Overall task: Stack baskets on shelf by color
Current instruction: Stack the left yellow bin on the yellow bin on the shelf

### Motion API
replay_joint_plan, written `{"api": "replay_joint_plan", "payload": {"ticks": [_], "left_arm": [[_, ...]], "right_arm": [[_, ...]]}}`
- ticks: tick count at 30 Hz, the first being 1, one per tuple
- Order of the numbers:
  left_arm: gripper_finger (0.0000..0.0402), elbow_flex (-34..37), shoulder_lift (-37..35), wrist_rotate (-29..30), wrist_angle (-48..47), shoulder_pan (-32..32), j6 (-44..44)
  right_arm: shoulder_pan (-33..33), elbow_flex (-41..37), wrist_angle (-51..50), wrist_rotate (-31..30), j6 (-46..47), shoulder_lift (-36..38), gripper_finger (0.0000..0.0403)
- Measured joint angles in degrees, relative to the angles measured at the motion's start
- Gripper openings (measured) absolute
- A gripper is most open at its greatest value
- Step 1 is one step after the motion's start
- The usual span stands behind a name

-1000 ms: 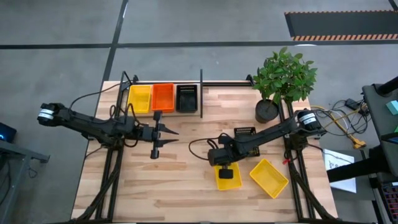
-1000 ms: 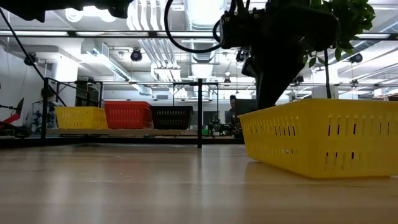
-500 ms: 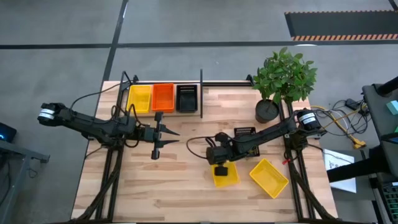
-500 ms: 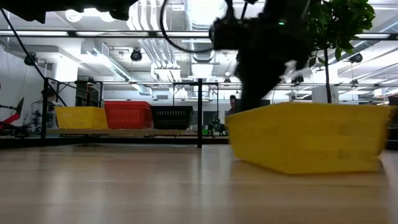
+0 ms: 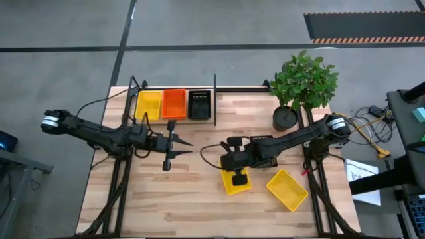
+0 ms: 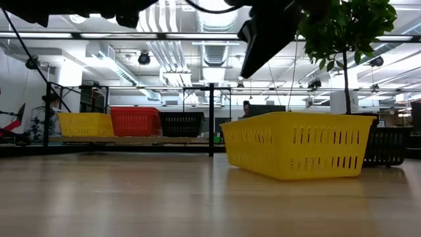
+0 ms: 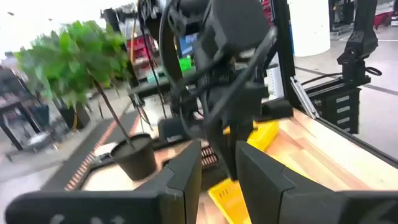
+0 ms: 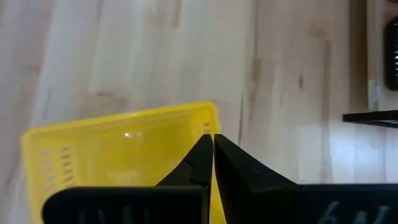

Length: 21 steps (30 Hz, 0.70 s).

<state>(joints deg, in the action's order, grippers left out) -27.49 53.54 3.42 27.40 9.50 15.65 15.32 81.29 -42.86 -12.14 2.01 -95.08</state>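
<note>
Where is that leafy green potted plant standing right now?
In the high view, the leafy green potted plant stands at the table's far right corner, right of the shelf.

Both arms were matte black, slender, jointed; each had a silver-white cylindrical base joint and loose black cables along its links.

Indus. lab/workshop: exposed ceiling ducts (image 6: 217,49), concrete floor (image 5: 212,33), equipment racks.
</note>
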Motion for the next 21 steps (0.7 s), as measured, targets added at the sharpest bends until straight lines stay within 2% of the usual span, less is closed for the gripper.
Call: {"api": "replay_joint_plan", "payload": {"ticks": [7,13,17,21], "left_arm": [[0.0084,-3.2,9.6,-0.2,1.2,1.2,-3.3],[0.0084,-10.2,22.3,-0.9,-0.2,1.9,-3.3],[0.0082,-18.2,31.0,-3.3,-7.5,1.8,-3.4],[0.0058,-27.8,38.7,-3.5,-21.0,1.9,-3.8]], "right_arm": [[6.5,-5.2,-0.3,-6.4,1.4,5.0,0.0008],[10.2,-7.5,-1.0,-7.4,3.6,6.9,0.0008],[11.8,-7.7,-3.1,-8.3,3.9,7.7,0.0008],[13.5,-8.5,-3.3,-14.2,1.5,8.8,0.0008]]}}
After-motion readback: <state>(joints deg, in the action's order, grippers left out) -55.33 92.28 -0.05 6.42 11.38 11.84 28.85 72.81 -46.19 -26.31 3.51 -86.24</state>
